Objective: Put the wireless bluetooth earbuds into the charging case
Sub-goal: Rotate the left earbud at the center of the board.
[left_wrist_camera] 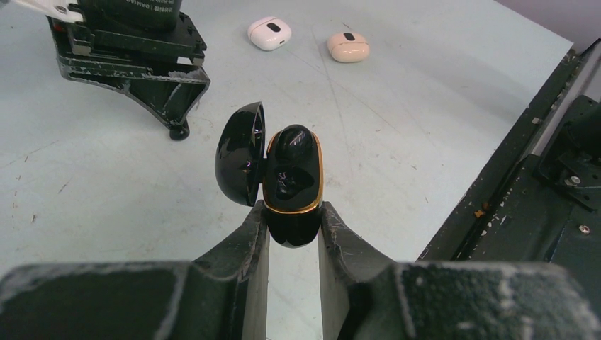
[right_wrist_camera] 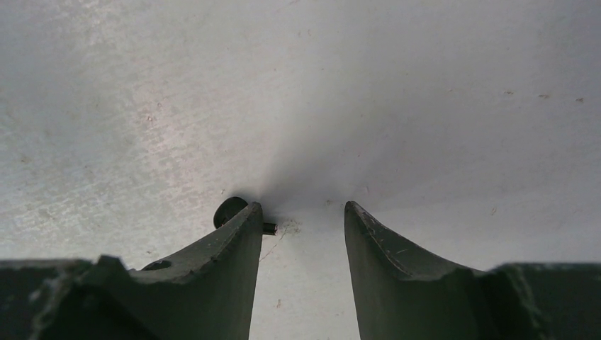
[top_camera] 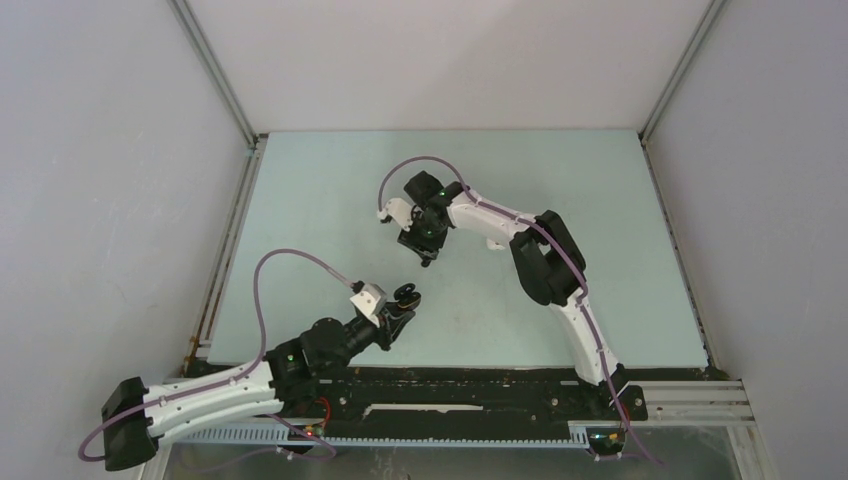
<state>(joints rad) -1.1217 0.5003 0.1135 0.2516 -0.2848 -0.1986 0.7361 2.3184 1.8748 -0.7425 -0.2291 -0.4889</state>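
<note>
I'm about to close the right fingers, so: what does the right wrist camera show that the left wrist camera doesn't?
Right wrist only: the right gripper stands open close to the table, and a small black earbud lies under the finger at picture left, partly hidden, its stem end poking into the gap. Left wrist only: the left gripper shut on an open black case, lid swung left; a white pod and a beige pod farther off. Both: the pale table and the right gripper's body.
</note>
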